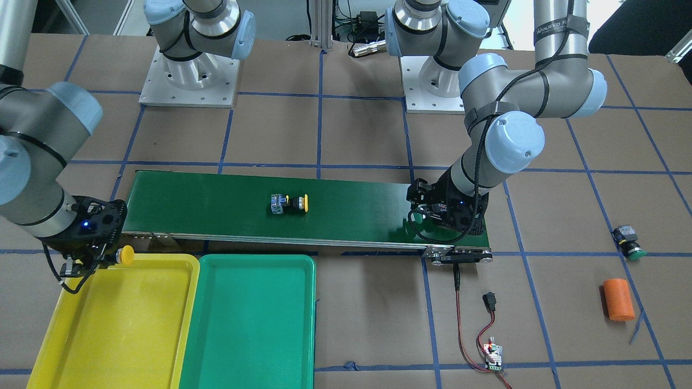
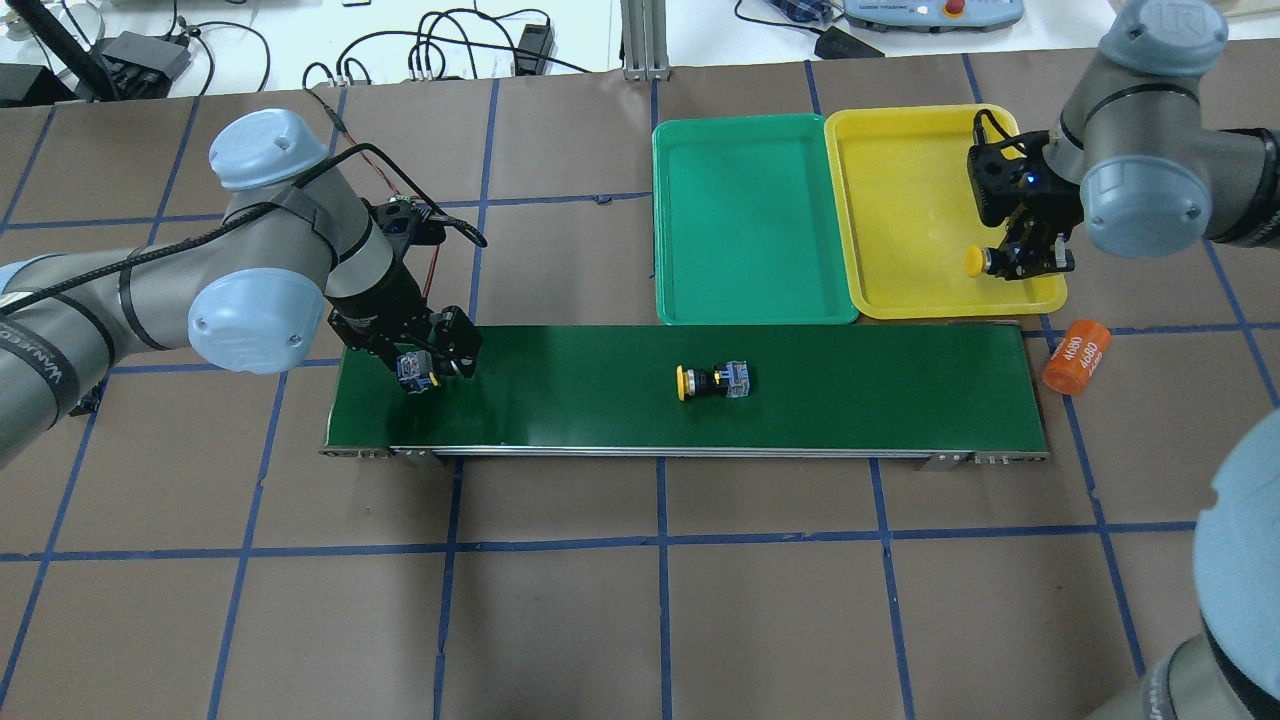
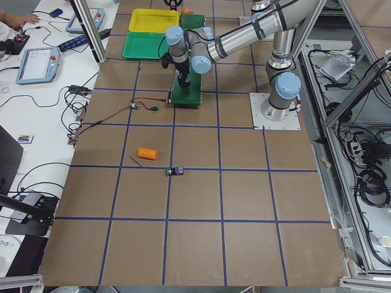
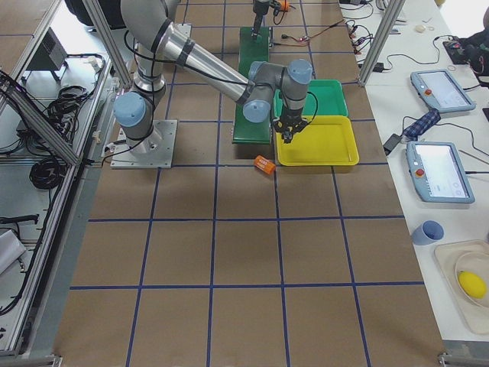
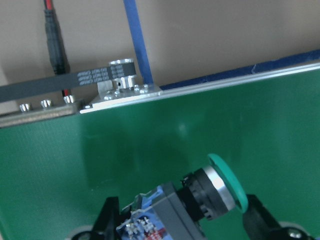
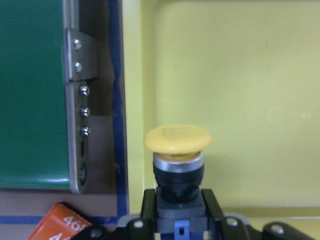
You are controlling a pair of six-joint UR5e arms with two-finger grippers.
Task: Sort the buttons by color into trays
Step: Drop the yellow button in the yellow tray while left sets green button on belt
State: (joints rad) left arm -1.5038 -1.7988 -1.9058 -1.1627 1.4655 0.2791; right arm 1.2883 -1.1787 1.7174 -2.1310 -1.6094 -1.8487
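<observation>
Brown gridded table (image 2: pixel 640 600) | right gripper (image 2: pixel 1012 262) clamps yellow button (image 6: pixel 177 145) above yellow tray (image 2: pixel 900 290), by its belt-side rim | left gripper (image 2: pixel 425 372) open around green button (image 5: pixel 215 187) over belt (image 2: pixel 850 390) end | advice: shift inward off rim, lower, then release gently

Bright, even overhead light, faint shadows; wrist views soft, yellow tray (image 6: pixel 240 75) washed pale.
</observation>
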